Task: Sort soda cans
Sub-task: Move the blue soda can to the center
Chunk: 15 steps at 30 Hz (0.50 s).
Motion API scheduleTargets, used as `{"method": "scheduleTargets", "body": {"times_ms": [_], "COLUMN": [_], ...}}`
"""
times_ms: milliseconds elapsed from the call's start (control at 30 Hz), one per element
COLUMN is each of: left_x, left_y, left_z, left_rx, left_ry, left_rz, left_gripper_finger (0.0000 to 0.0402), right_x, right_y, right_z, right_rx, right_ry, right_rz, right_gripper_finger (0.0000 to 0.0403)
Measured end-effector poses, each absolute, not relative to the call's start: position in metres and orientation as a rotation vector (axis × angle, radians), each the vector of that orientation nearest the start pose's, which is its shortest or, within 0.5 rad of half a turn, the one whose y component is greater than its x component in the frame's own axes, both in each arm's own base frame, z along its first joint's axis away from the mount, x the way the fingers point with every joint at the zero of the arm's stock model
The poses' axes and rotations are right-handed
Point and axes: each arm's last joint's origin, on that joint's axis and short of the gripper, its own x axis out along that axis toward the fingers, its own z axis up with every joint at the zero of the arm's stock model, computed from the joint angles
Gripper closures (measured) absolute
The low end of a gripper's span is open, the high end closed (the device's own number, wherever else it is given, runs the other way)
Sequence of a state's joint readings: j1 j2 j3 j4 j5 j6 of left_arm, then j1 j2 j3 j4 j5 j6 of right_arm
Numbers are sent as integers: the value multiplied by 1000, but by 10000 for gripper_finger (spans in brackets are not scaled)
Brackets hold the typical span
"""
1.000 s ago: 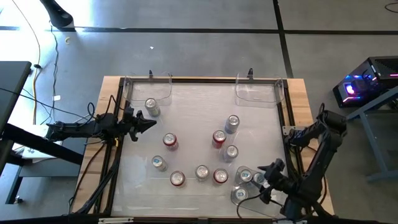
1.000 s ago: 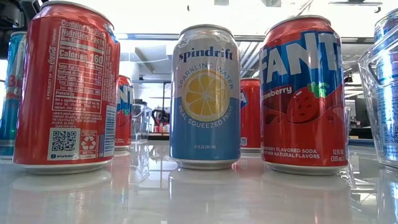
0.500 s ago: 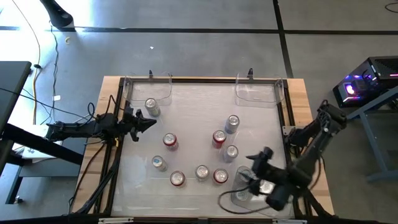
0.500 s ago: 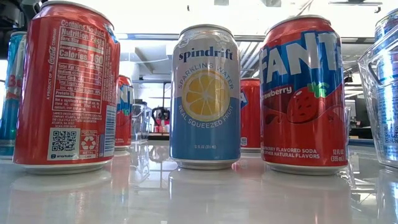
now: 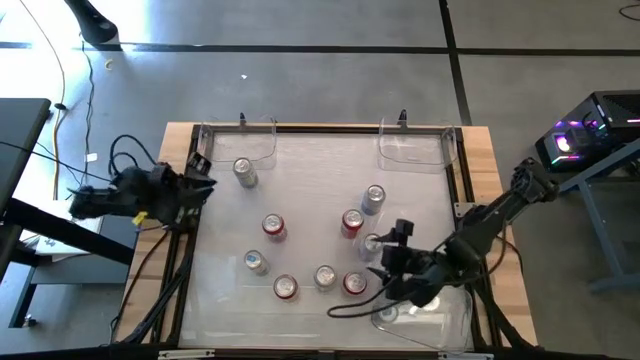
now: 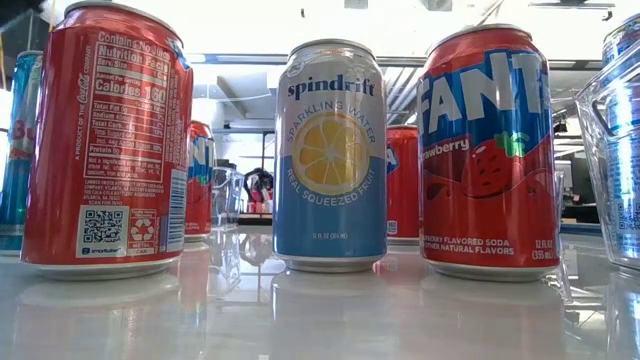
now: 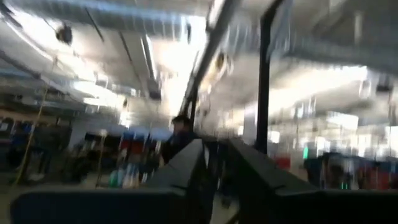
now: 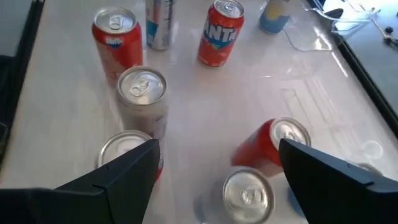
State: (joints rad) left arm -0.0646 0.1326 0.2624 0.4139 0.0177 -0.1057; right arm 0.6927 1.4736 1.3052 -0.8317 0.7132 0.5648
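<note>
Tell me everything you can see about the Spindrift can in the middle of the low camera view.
The Spindrift can stands upright on the glossy white table, which mirrors its base. Its body looks like metal, silver-white above and blue below, with a lemon slice and the words "sparkling water" and "real squeezed fruit". A Fanta strawberry can stands close beside it, apart. Nothing grips it.

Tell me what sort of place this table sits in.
Likely a robotics lab or workshop: bare concrete floor, a lit computer on a side desk, and a wooden table with soda cans set out.
</note>
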Motion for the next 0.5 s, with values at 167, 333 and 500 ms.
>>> {"method": "scheduleTargets", "body": {"times_ms": [167, 333, 500], "left_x": [114, 164, 191], "left_y": [-15, -31, -47], "left_z": [304, 317, 337], "left_rx": [7, 136, 198], "left_ry": [-373, -94, 183], "left_rz": [-132, -165, -128], "left_gripper_finger": [264, 220, 196], "right_x": [223, 218, 215], "right_y": [173, 177, 179], "right_z": [319, 318, 310], "right_rx": [-101, -90, -65], "right_ry": [638, 611, 615], "right_rz": [-301, -335, -343], "right_gripper_finger": [77, 77, 77]}}
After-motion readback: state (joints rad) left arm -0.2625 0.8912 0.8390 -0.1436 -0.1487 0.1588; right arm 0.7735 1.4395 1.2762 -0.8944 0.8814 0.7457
